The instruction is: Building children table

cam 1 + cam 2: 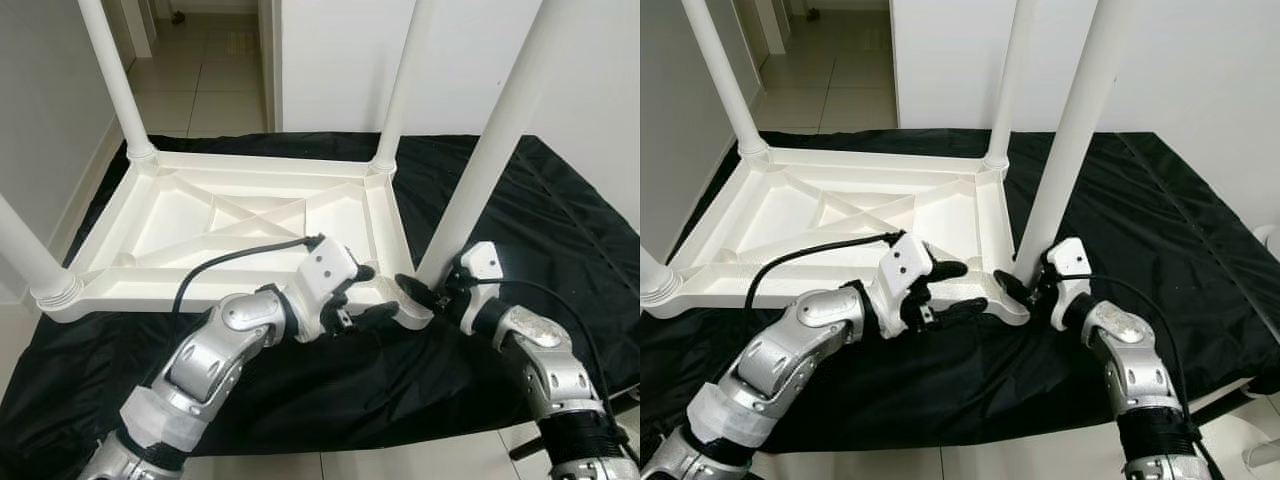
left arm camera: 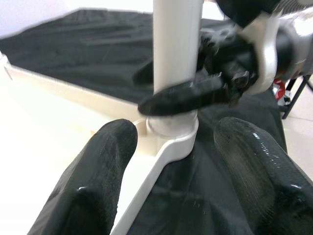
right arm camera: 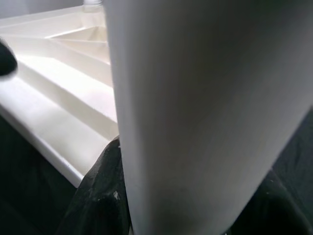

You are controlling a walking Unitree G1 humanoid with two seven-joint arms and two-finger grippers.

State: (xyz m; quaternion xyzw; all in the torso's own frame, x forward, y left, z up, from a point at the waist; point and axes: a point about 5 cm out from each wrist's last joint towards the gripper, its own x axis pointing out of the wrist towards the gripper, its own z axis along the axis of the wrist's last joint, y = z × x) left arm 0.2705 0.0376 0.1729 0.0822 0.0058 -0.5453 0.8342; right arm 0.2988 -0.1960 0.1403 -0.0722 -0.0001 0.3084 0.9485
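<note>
A white plastic children's table point(image 1: 240, 215) is lying upside down on a black cloth point(image 1: 560, 220) spread over a table, with its four legs pointing up. The right gripper point(image 1: 432, 290) is closing around the base of the nearest leg point(image 1: 490, 150), one black finger on each side, right where the leg is meeting its corner socket point(image 2: 171, 128). The left gripper point(image 1: 362, 293) is hovering just beside that same corner, over the table's rim, its two fingers spread wide and holding nothing.

The leg appears to be seated in the socket, though how deeply cannot be made out. The main risk looks like a leg that is only partly in: a sideways pull from the right gripper could lever it out or tip it. With the left gripper not pressing on the frame, the light table could also be sliding on the slick cloth under any push.
</note>
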